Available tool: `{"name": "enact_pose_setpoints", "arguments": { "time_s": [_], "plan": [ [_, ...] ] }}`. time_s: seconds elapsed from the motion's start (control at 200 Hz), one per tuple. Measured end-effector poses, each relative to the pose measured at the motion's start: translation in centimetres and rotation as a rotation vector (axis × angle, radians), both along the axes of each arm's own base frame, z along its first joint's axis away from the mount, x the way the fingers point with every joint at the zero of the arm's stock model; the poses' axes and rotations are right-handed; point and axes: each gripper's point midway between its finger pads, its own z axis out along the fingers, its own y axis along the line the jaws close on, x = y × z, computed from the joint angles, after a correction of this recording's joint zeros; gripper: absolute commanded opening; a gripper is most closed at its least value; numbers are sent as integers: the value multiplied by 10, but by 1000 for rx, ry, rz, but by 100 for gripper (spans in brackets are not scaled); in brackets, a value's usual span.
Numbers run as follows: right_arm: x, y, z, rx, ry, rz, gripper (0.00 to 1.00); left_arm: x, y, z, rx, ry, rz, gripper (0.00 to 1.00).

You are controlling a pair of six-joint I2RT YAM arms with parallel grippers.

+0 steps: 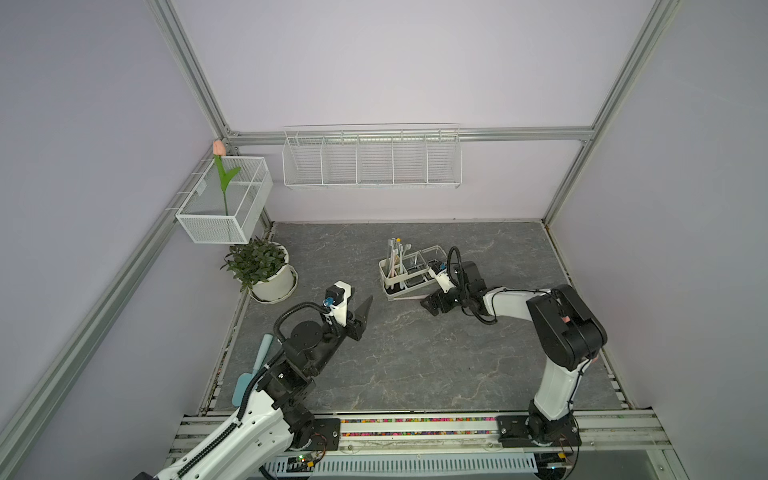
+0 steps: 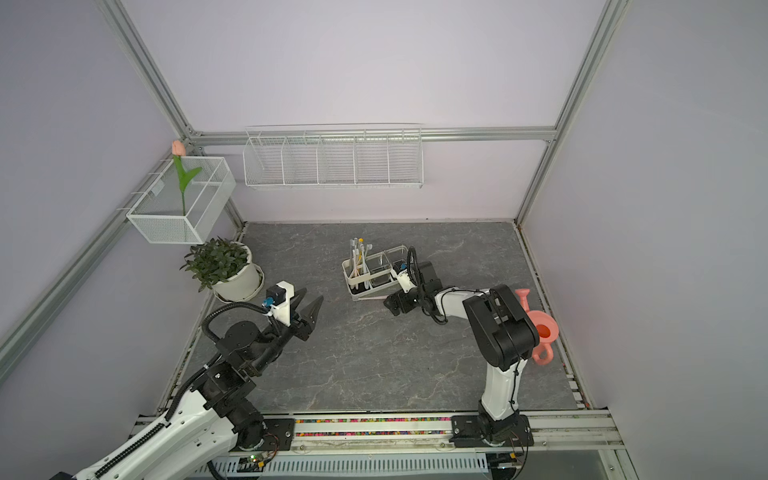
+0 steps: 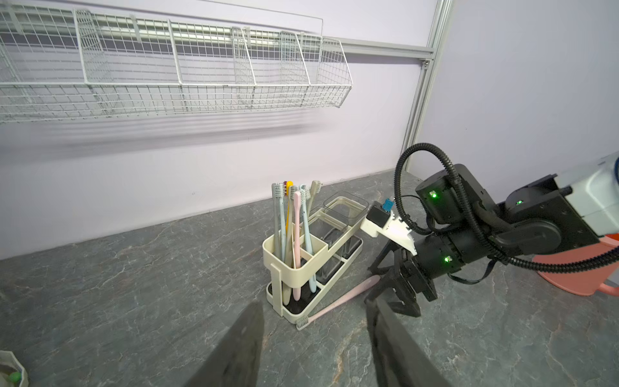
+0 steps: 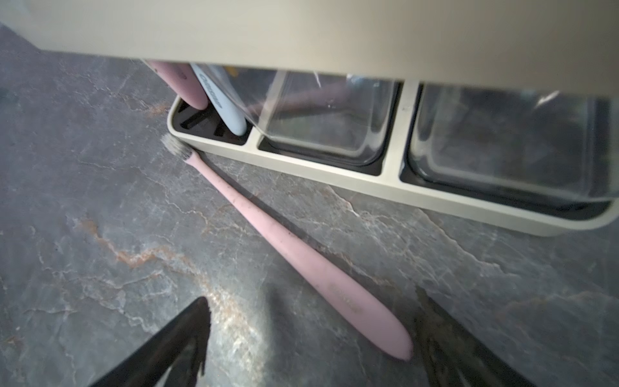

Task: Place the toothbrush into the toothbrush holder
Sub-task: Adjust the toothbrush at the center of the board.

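- right gripper (image 4: 313,301) is spread wide, low over the table (image 4: 100,201), jaws either side of the handle end of the pink toothbrush (image 4: 284,241), not pinching it
- brush lies flat, long axis slanting off the toothbrush holder (image 4: 335,169), bristle end just beside its base corner
- left gripper (image 2: 309,300) half-open, empty, well apart
- one loose brush, two clear cups (image 3: 345,209), roughly five standing brushes (image 3: 296,217) inside

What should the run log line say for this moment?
phase: pre-grasp | right tool: open, low around pink toothbrush handle | pink toothbrush: flat on table, head beside toothbrush holder | left tool: open, empty
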Motion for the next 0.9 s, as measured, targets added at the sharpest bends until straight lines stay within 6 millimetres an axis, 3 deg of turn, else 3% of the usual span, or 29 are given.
{"name": "enact_pose_setpoints", "arguments": {
  "time_s": [0.22, 0.4, 0.54, 0.76, 0.9],
  "plan": [
    [3, 0, 6, -33, 4, 15, 92, 2, 3, -1, -9, 8, 23, 55],
    [-7, 2, -5, -119, 30, 41, 87, 4, 7, -4, -17, 18, 47, 55],
    [-4, 11, -6, -161, 34, 63, 86, 4, 8, -4, -21, 19, 49, 56],
    [-5, 6, -9, -229, 54, 60, 69, 3, 9, -2, -28, 14, 50, 56],
    [-14, 14, -11, -297, 60, 80, 59, 2, 12, 2, -42, 6, 60, 56]
  ]
}}
